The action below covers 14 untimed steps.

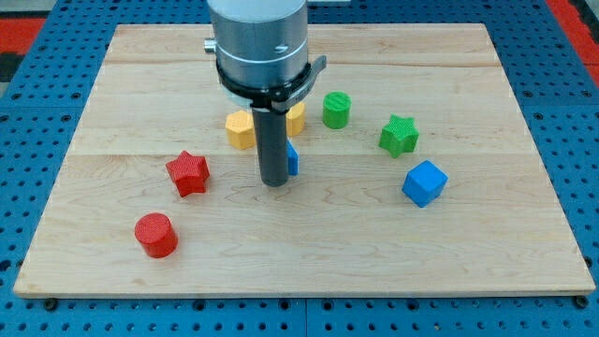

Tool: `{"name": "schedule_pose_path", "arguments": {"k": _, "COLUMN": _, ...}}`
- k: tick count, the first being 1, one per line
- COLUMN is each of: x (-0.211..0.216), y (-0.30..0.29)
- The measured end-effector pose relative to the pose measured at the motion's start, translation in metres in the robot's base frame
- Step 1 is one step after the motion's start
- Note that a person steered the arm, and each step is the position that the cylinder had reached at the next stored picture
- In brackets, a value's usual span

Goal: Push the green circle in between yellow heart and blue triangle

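Note:
The green circle (337, 109) stands right of centre, toward the view's top. The yellow heart (297, 117) is just left of it, mostly hidden behind the rod. The blue triangle (292, 159) shows only as a sliver at the rod's right side. My tip (274, 183) rests on the board at the centre, touching or nearly touching the blue triangle's left side, below the yellow heart and below-left of the green circle.
A yellow hexagon (241, 129) sits left of the rod. A red star (188, 172) and a red cylinder (155, 234) lie at the lower left. A green star (399, 135) and a blue cube (424, 183) lie at the right. The wooden board (309, 262) has blue pegboard around it.

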<state>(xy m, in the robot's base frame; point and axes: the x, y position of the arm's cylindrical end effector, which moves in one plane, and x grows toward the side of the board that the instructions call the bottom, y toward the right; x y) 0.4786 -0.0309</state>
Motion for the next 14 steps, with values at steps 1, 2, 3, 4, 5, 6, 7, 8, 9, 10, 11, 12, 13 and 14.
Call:
{"name": "schedule_pose_path", "arguments": {"k": 1, "x": -0.010, "y": 0.038}}
{"name": "schedule_pose_path", "arguments": {"k": 2, "x": -0.017, "y": 0.054}}
{"name": "schedule_pose_path", "arguments": {"k": 3, "x": -0.043, "y": 0.099}}
{"name": "schedule_pose_path", "arguments": {"k": 4, "x": -0.038, "y": 0.093}}
{"name": "schedule_pose_path", "arguments": {"k": 5, "x": -0.063, "y": 0.135}}
{"name": "schedule_pose_path", "arguments": {"k": 6, "x": -0.099, "y": 0.158}}
{"name": "schedule_pose_path", "arguments": {"k": 7, "x": -0.116, "y": 0.165}}
{"name": "schedule_pose_path", "arguments": {"k": 8, "x": -0.113, "y": 0.143}}
{"name": "schedule_pose_path", "arguments": {"k": 9, "x": -0.102, "y": 0.098}}
{"name": "schedule_pose_path", "arguments": {"k": 10, "x": -0.125, "y": 0.063}}
{"name": "schedule_pose_path", "arguments": {"k": 11, "x": -0.103, "y": 0.036}}
{"name": "schedule_pose_path", "arguments": {"k": 12, "x": -0.123, "y": 0.034}}
{"name": "schedule_pose_path", "arguments": {"k": 13, "x": -0.125, "y": -0.010}}
{"name": "schedule_pose_path", "arguments": {"k": 14, "x": -0.105, "y": -0.033}}
